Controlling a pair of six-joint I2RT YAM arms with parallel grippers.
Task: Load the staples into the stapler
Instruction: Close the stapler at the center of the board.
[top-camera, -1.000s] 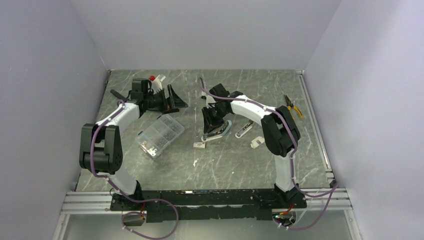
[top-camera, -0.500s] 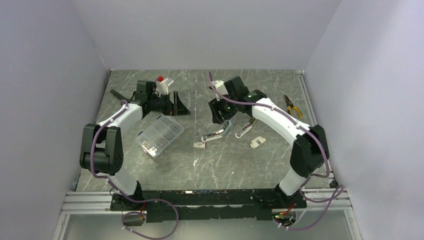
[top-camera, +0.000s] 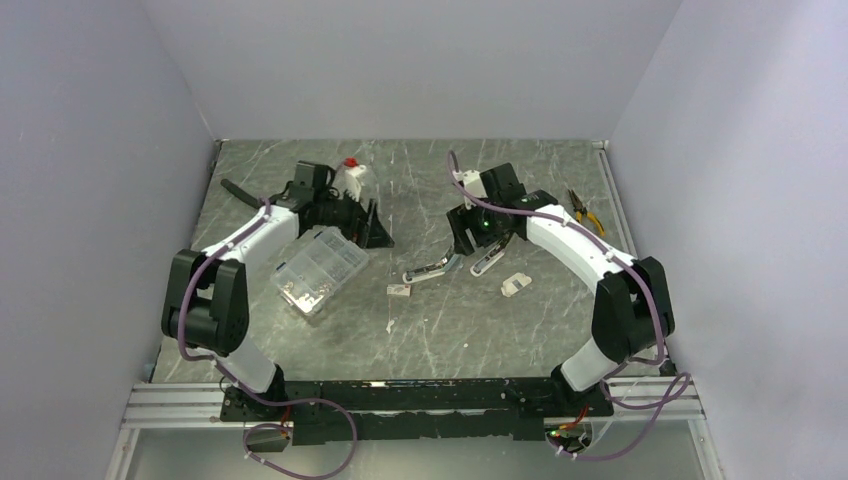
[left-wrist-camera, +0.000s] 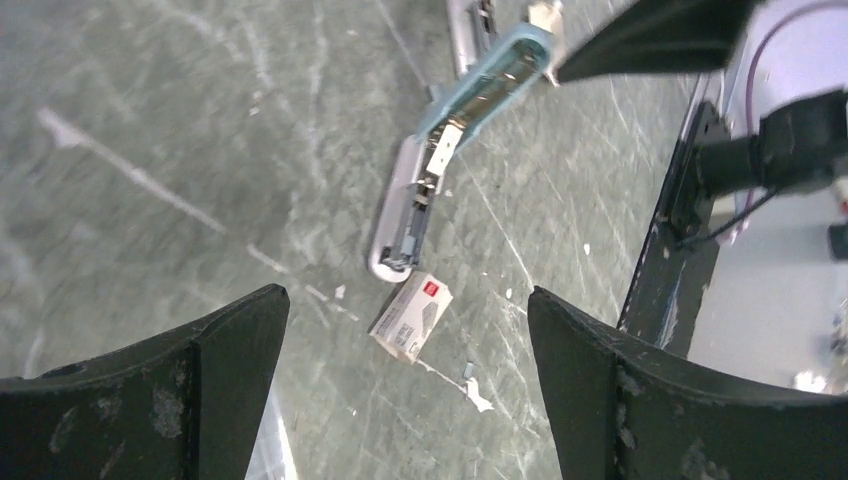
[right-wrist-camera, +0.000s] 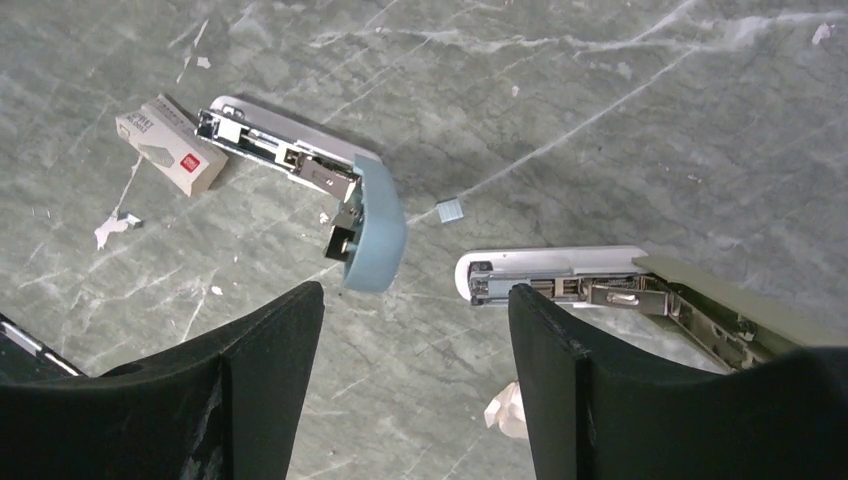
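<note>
The white staple box (top-camera: 400, 290) with a small red mark lies on the table by the tip of the blue stapler (top-camera: 432, 268), which lies open. A second pale stapler (top-camera: 488, 260) lies open to its right. My left gripper (top-camera: 372, 226) is open and empty, up and left of the box. In the left wrist view the box (left-wrist-camera: 412, 317) sits below between the fingers (left-wrist-camera: 150, 400), with the blue stapler (left-wrist-camera: 450, 140) beyond. My right gripper (top-camera: 470, 238) is open and empty above both staplers. The right wrist view shows the blue stapler (right-wrist-camera: 300, 170), the pale stapler (right-wrist-camera: 570, 275) and the box (right-wrist-camera: 170, 160).
A clear plastic compartment case (top-camera: 318, 268) lies just below my left gripper. A crumpled white scrap (top-camera: 515, 285) lies right of the staplers. Yellow-handled pliers (top-camera: 585, 212) lie at the far right. A white part with a red top (top-camera: 350, 175) is fixed to my left wrist.
My right gripper has lifted off the blue stapler and moved right and back, leaving it open on the table. My left gripper has swung right toward the middle.
</note>
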